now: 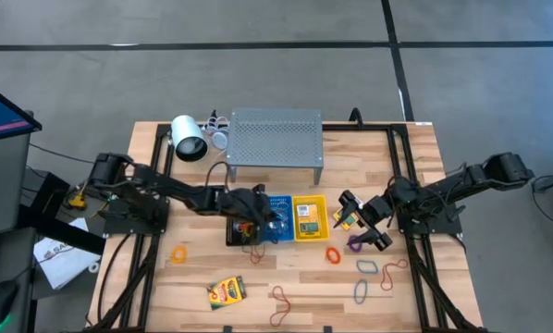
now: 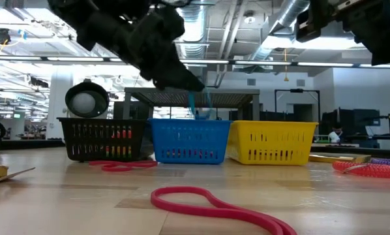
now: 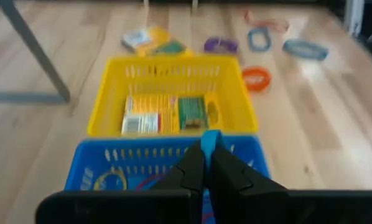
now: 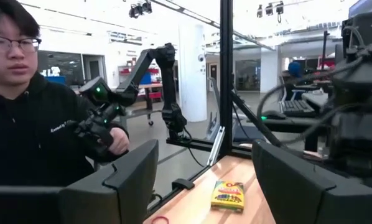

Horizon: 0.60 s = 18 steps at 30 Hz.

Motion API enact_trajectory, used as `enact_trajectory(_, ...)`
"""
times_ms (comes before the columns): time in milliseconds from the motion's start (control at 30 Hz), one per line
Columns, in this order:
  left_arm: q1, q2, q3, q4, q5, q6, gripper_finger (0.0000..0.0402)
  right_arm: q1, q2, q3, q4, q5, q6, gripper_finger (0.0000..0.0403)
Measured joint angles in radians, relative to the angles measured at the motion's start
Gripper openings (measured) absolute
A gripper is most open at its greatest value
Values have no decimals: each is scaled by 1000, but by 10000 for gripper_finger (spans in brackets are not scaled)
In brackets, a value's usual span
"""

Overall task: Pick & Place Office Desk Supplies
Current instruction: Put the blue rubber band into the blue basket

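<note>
Low view: blue band [image 2: 194, 104] mostly hidden

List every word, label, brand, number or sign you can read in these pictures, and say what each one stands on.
None can be read.
Crayon box on the table: print too small.
Crayon box in the yellow basket: print blurred.
White paper beside the table: dark letters, cut off.
Person's hoodie: small chest lettering, unreadable.

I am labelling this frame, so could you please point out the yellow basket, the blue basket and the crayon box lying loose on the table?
Yellow basket [image 3: 173, 65], left wrist view, on its far rim.
Blue basket [image 2: 190, 140], low view, on its front wall.
Crayon box [image 1: 226, 291], high view, on its top face.
</note>
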Motion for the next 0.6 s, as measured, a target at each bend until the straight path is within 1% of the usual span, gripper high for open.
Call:
enact_trajectory(500,2,153,121,-186,-1,-20,5,8,13,0,-15,-3,-4,255)
enact_trajectory(600,9,171,136,-195,-1,-23,6,13,13,0,-17,-2,-6,255)
